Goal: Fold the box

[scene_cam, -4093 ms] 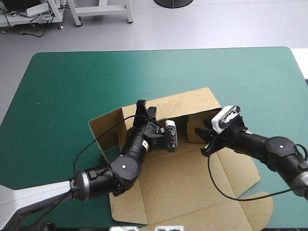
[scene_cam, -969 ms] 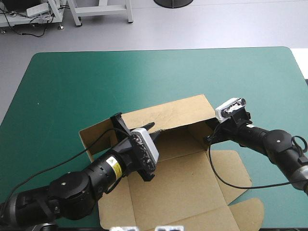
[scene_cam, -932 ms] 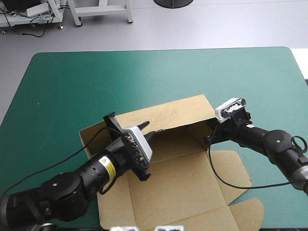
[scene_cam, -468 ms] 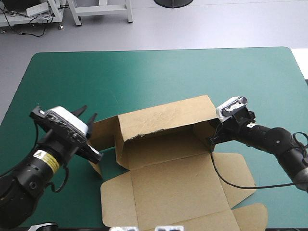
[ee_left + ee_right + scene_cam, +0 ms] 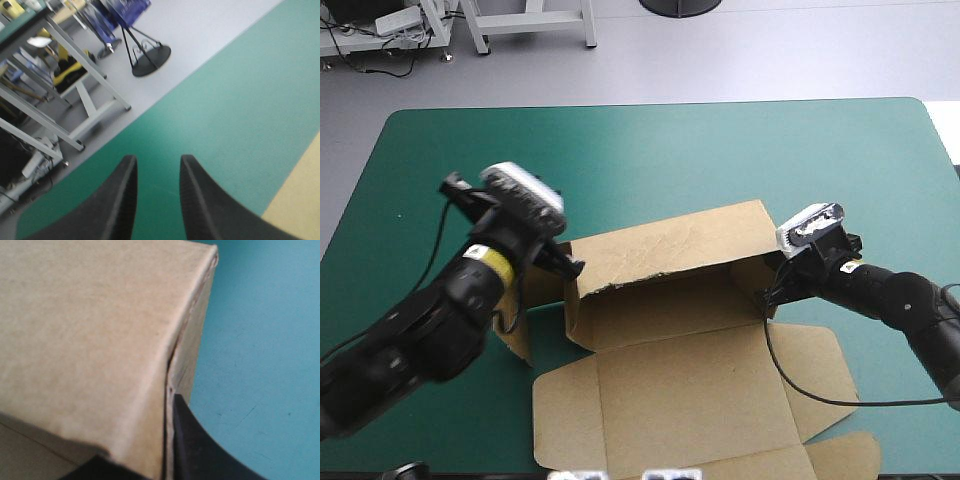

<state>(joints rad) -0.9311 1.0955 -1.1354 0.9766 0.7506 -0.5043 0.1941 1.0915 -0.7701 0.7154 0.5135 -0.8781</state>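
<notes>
The brown box [image 5: 670, 370] lies in the middle of the table with its far wall [image 5: 665, 250] raised and its wide flaps flat toward the near edge. My right gripper [image 5: 767, 290] is at the box's right corner. In the right wrist view the gripper [image 5: 150, 455] is shut on the box's side wall [image 5: 90, 340], with one black finger [image 5: 195, 450] outside the board. My left gripper [image 5: 568, 267] hovers by the box's left corner, raised. The left wrist view shows this gripper [image 5: 155, 162] open and holding nothing, with a bit of brown board [image 5: 300, 200] beside it.
A left side flap [image 5: 520, 330] lies partly under my left arm. Bare teal-green cover [image 5: 650, 160] stretches from the box's raised wall to the table's far edge. A rounded flap [image 5: 845, 455] reaches the near right edge.
My left arm pulled out of the box, swung far left, then came back raised to the box's left corner. The right gripper closed on the box's side wall, and the box shifted slightly.
</notes>
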